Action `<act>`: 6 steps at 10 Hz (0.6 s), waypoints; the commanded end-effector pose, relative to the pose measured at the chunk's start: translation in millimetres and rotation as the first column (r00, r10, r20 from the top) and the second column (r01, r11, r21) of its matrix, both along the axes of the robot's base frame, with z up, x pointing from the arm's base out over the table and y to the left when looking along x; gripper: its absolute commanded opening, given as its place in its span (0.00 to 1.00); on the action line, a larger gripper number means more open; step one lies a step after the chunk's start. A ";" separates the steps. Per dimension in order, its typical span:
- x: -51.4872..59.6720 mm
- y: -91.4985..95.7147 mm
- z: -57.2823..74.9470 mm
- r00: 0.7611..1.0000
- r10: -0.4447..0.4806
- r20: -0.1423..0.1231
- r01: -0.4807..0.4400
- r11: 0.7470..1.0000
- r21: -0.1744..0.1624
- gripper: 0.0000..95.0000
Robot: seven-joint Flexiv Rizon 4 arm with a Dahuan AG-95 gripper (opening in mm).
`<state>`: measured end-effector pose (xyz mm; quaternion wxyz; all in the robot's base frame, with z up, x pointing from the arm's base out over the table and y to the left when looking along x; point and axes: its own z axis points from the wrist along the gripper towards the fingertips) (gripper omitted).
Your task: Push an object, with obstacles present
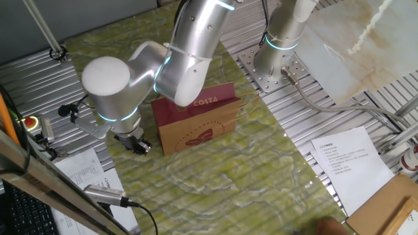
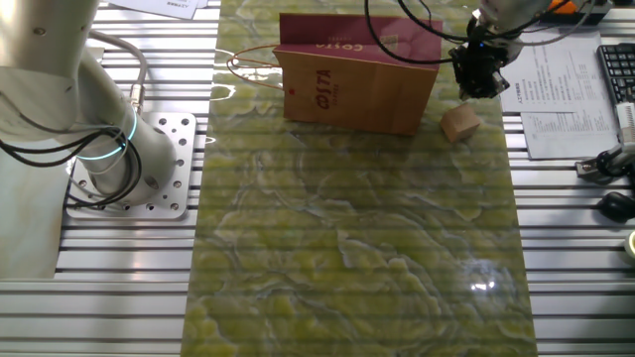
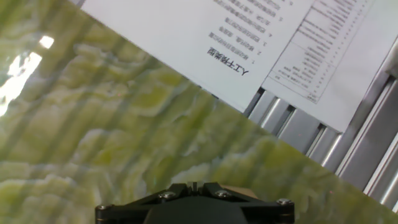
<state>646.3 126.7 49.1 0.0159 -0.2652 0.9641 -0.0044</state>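
Cube, one fixed view: wooden cube is not showing here; the arm's elbow and wrist are covering the spot just off the paper bag [image 1: 194,124]'s far-left corner, where the gripper [image 1: 137,145] is hanging low over the green marbled mat [image 1: 248,176].
Pincer, one fixed view: dark fingers are pointing down beside the bag's left end; whether they are apart or together I cannot tell.
Cube, the other fixed view: wooden cube [image 2: 460,123] is lying on the mat just right of the bag's [image 2: 357,74] lower right corner, apart from it.
Pincer, the other fixed view: gripper [image 2: 480,77] is hovering just above and behind the cube, to the right of the bag; contact with the cube is not clear, and nothing seems held.
Step, judged: approach looks finished and the push is about to begin.
Next move, judged: fingertips need lowering to cube height, then a steady shove away from the bag so the cube is not driven into its wall.
Hand view: gripper body [image 3: 194,204] is filling the bottom edge; a tan sliver right behind it may be the cube, with printed sheets [image 3: 205,43] lying beyond the mat; finger gap is hidden.
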 end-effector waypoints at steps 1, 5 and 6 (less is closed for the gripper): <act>-2.2 -0.7 1.6 0.998 -0.052 -0.041 0.053 0.998 0.022 0.00; -3.7 2.8 2.8 0.994 -0.085 -0.063 0.086 0.996 0.020 0.00; -1.9 2.1 -0.9 0.995 -0.078 -0.061 0.079 0.997 0.023 0.00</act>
